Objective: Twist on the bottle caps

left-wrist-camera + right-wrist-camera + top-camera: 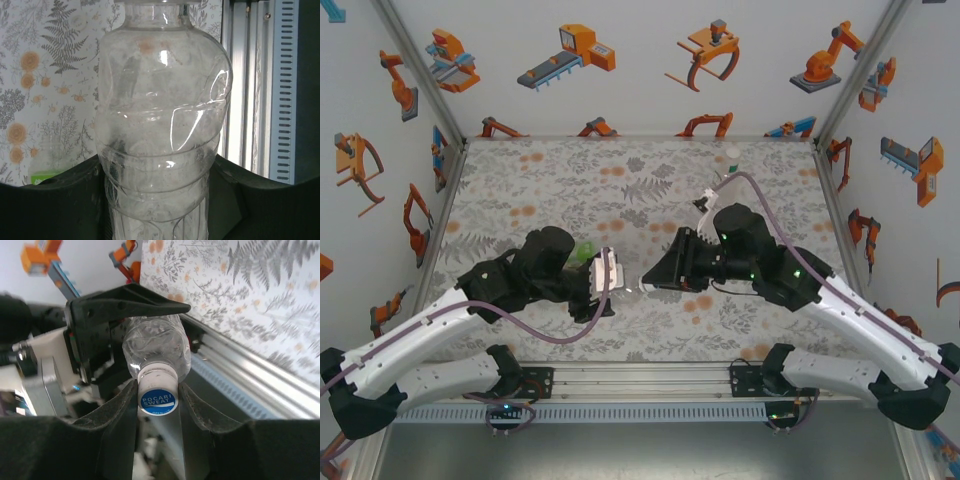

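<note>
The right gripper [157, 386] closes its jaws on the blue-and-white cap [158, 401] seated on the clear bottle [155, 342]; the left gripper [157, 200] clamps the bottle's body. The bottle hangs above the table [520, 180], near centre, long axis tilted, mouth toward the right arm. Threading appears under way; the next move likely calls for the right gripper to open and let go of the cap.

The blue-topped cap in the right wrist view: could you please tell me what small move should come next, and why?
Probably an opening of the right gripper to let go of the cap. It pinches the cap, which sits on the neck of the clear bottle, and the left gripper clamps the bottle's body.
</note>
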`<state>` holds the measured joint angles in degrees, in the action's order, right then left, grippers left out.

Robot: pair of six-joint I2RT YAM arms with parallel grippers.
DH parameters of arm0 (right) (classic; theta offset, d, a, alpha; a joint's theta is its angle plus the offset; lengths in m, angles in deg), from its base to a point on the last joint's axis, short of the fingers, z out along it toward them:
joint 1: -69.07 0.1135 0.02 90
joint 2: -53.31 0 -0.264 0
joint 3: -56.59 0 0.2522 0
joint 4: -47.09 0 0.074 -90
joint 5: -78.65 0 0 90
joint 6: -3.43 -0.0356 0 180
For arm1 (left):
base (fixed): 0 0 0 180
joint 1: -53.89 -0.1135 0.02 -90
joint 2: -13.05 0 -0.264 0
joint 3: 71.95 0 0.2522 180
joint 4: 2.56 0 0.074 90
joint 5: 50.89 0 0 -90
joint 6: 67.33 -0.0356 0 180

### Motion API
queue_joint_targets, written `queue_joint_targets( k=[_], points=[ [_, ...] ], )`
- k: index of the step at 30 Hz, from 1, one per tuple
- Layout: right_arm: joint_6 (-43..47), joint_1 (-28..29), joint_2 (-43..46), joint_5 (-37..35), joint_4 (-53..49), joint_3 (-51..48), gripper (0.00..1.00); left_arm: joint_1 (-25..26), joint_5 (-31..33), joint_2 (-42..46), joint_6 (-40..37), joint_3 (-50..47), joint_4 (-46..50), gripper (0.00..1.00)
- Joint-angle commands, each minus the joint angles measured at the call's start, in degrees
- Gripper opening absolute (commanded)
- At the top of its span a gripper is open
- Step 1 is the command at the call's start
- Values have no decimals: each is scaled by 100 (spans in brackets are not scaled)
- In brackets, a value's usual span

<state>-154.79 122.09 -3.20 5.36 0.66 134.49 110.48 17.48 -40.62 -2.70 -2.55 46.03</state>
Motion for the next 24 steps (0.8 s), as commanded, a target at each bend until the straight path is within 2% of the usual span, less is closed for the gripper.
queue_joint_targets(
  k=[1,8,14,19,22,24],
  points=[
    [-1871,69,17,-286,137,-378,11,36,-176,33,10,121,-923,0],
    [-1266,69,-73,-471,-325,164,39,37,-202,4,-44,114,-906,0],
    [198,59,-165,-943,-1204,1142,62,43,-204,36,-62,70,-837,0],
    [1439,51,-284,-1029,-1297,1744,69,42,-231,66,-39,47,-811,0],
    [2592,51,-348,-1009,-1285,1985,68,44,-251,84,-23,44,-811,0],
    [3687,51,-356,-805,-1148,2040,67,44,-267,94,-19,52,-810,0]
  ],
)
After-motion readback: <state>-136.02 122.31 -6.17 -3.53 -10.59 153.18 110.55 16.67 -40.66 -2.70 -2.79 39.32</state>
